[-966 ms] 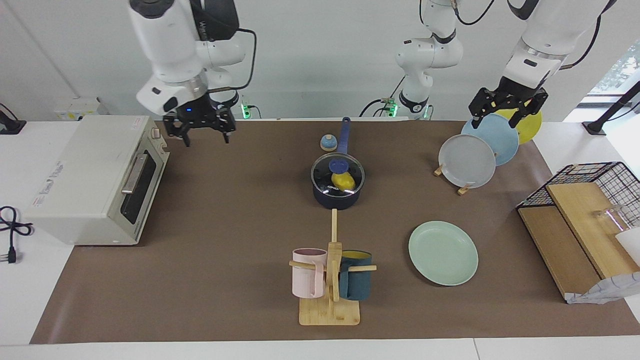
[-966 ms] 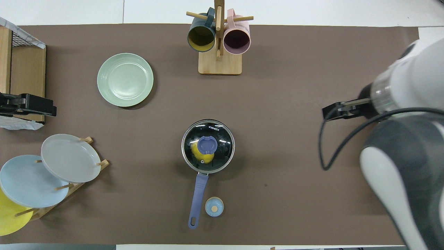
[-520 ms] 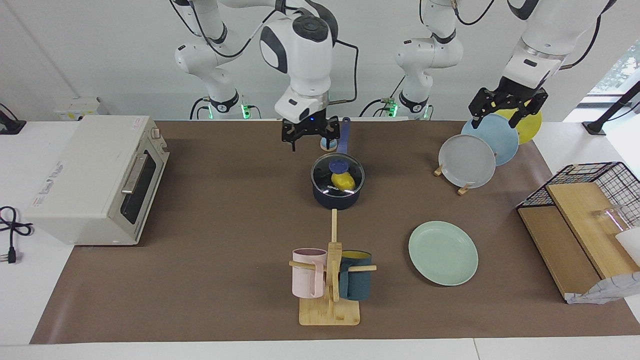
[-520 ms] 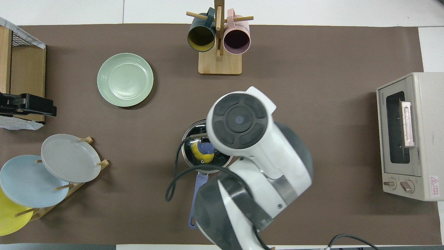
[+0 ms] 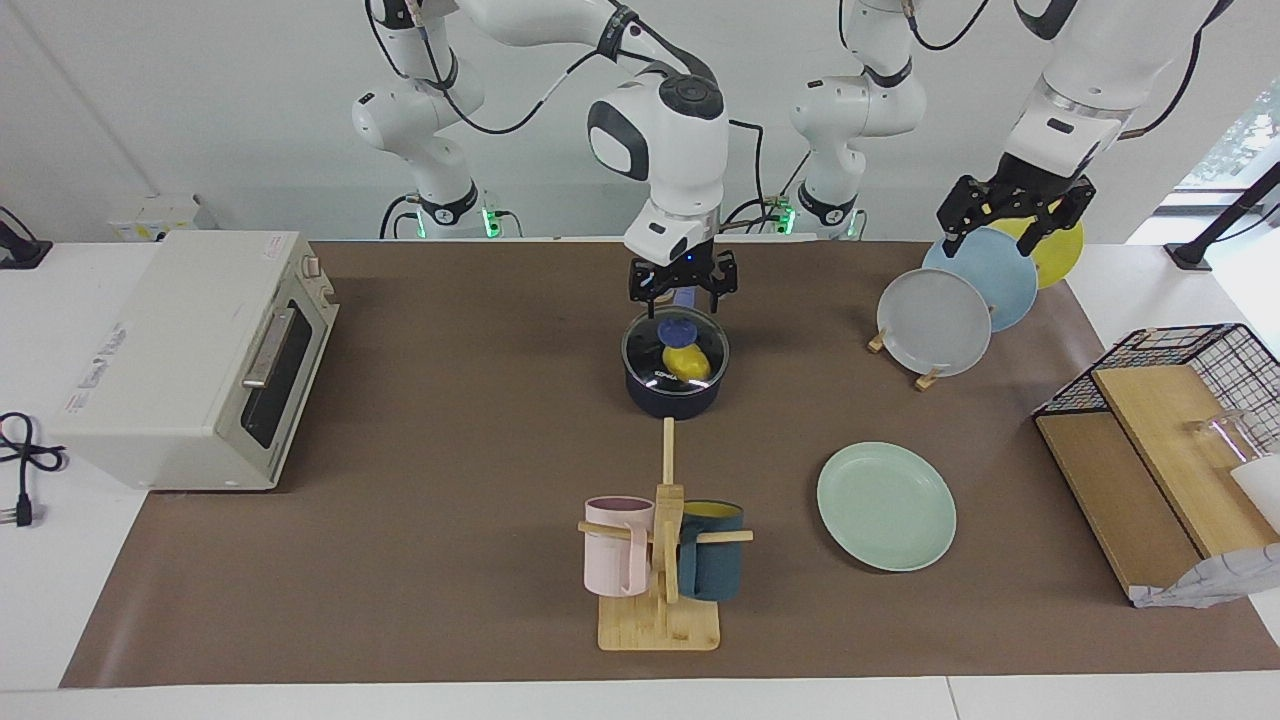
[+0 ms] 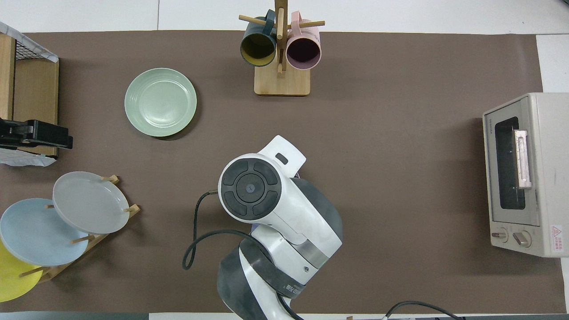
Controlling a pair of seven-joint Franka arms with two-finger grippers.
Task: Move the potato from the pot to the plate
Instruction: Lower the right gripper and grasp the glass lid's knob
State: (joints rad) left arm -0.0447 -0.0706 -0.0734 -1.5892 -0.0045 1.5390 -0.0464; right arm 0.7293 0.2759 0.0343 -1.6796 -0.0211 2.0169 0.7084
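Note:
The navy pot [image 5: 673, 392] stands mid-table under a glass lid with a blue knob [image 5: 678, 328]. The yellow potato [image 5: 686, 362] shows through the lid, inside the pot. My right gripper [image 5: 682, 292] is open and hangs just over the lid's knob, not touching it. In the overhead view the right arm [image 6: 266, 200] hides the pot and potato. The mint-green plate [image 5: 886, 506] lies empty toward the left arm's end, farther from the robots than the pot; it also shows in the overhead view [image 6: 160, 102]. My left gripper [image 5: 1012, 225] waits open over the plate rack.
A toaster oven [image 5: 190, 360] stands at the right arm's end. A mug rack [image 5: 660, 560] with a pink and a teal mug stands farther from the robots than the pot. A plate rack [image 5: 935, 322] and a wire basket [image 5: 1170, 410] are at the left arm's end.
My right arm has swung from over the toaster oven's end of the table to over the pot's lid. The left arm, pot, potato and plate have not moved.

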